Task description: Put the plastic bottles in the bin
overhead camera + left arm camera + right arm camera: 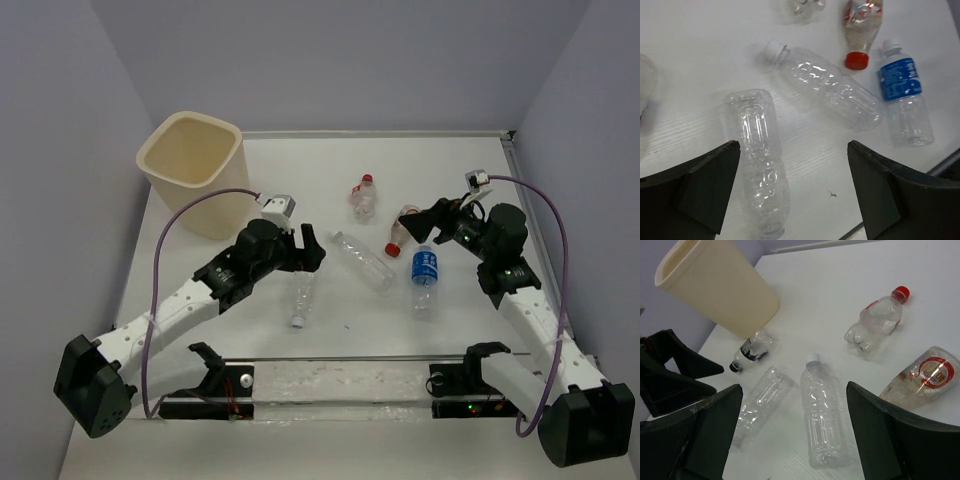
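Plastic bottles: six lie on their sides on the white table (300, 170), all outside the bin (190, 165).
Ribbed clear bottle (760, 160): lies directly below the left gripper, neck toward the near edge of the table.
White-capped bottle (362, 258): lies diagonally at the middle of the table, just right of the ribbed clear bottle and apart from it.
Blue-labelled bottle (425, 278): right of the white-capped bottle, white cap pointing away from the arm bases.
Red-labelled bottle (403, 230): red cap close to the blue-labelled bottle's cap, body running back under the right gripper.
Red-capped bottle (364, 197): crumpled, farthest back, apart from the others.
Black-capped bottle (752, 350): near the foot of the bin, seen only in the two wrist views.
Bin: cream, upright, at the far left corner of the table, rim facing up.
Left gripper (793, 150): jaws spread wide, holding nothing, hanging over the ribbed clear bottle with one finger on each side of it in the left wrist view.
Right gripper (793, 390): jaws spread wide, holding nothing, aimed across the table toward the bin, with the white-capped bottle between its fingers in the right wrist view.
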Motion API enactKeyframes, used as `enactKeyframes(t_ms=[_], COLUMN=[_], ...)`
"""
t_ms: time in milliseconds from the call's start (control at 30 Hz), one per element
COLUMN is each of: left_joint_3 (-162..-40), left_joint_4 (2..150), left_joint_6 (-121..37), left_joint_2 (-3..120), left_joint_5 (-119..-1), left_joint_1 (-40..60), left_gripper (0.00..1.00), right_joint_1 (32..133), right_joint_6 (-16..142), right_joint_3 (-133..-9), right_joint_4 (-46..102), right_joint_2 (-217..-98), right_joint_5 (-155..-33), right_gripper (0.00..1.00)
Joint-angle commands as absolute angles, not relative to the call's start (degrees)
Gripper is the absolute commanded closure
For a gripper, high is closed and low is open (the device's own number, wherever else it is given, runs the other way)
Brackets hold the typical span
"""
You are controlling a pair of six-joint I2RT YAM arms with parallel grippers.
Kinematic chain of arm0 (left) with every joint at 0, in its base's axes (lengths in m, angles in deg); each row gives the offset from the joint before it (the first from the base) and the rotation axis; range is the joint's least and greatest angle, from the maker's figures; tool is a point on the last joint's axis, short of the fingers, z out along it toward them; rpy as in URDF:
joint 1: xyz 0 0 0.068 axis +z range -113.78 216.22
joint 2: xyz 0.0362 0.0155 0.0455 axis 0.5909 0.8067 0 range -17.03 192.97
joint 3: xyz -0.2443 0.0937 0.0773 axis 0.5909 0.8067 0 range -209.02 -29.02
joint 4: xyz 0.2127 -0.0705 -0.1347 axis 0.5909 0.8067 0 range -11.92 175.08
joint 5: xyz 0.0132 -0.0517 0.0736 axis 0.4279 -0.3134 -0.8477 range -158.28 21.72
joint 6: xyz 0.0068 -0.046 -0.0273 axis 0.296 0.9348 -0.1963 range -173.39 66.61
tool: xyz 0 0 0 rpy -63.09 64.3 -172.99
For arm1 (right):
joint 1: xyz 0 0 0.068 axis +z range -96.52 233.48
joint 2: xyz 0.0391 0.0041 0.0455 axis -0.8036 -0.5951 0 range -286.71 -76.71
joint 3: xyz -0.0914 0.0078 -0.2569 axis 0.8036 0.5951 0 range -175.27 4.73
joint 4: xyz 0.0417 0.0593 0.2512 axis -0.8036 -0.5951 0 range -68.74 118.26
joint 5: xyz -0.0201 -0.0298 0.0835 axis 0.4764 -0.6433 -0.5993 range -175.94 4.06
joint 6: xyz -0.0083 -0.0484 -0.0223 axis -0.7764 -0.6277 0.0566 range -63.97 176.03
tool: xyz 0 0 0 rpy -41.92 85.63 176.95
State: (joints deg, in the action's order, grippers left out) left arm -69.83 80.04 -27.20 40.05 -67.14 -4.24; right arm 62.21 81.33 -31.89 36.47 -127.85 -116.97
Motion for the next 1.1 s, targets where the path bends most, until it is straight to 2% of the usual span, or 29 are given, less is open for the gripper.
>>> enactKeyframes(t_ms=[0, 367, 533, 600, 667, 767, 867, 1067], left_joint_3=[-70.1, -71.6, -75.7, -75.9, -75.3, -74.5, -74.4, -79.2], left_joint_4=[81.3, 76.2, 76.9, 76.8, 75.8, 75.8, 77.3, 81.7], left_joint_6=[-28.6, -28.7, -29.2, -29.0, -28.6, -28.3, -28.6, -29.2], left_joint_2=[46.2, 62.1, 70.2, 72.1, 71.9, 68.3, 64.8, 51.9], left_joint_5=[-80.7, -83.1, -82.7, -82.3, -82.5, -83.0, -82.8, -83.8], left_joint_1=[-7.7, -8.1, -8.1, -8.1, -8.1, -8.1, -8.1, -8.0], left_gripper=[0.01, 0.02, 0.11, 0.23, 0.29, 0.45, 0.5, 0.51], right_joint_1=[62.7, 63.8, 64.3, 65.6, 66.6, 69.3, 73.3, 80.4], right_joint_6=[81.5, 82.0, 81.9, 81.5, 80.5, 78.1, 74.9, 69.5], right_joint_3=[-31.7, -32.0, -32.0, -32.4, -33.1, -34.7, -37.0, -40.9], right_joint_4=[40.5, 41.2, 42.1, 41.5, 41.1, 38.7, 35.9, 31.6], right_joint_2=[-128.1, -130.1, -131.1, -132.1, -133.7, -136.9, -139.5, -148.0], right_joint_5=[-119.2, -121.3, -121.9, -122.8, -122.3, -120.0, -116.4, -105.5], right_gripper=[0.1, 0.1, 0.1, 0.1, 0.1, 0.1, 0.1, 0.07])
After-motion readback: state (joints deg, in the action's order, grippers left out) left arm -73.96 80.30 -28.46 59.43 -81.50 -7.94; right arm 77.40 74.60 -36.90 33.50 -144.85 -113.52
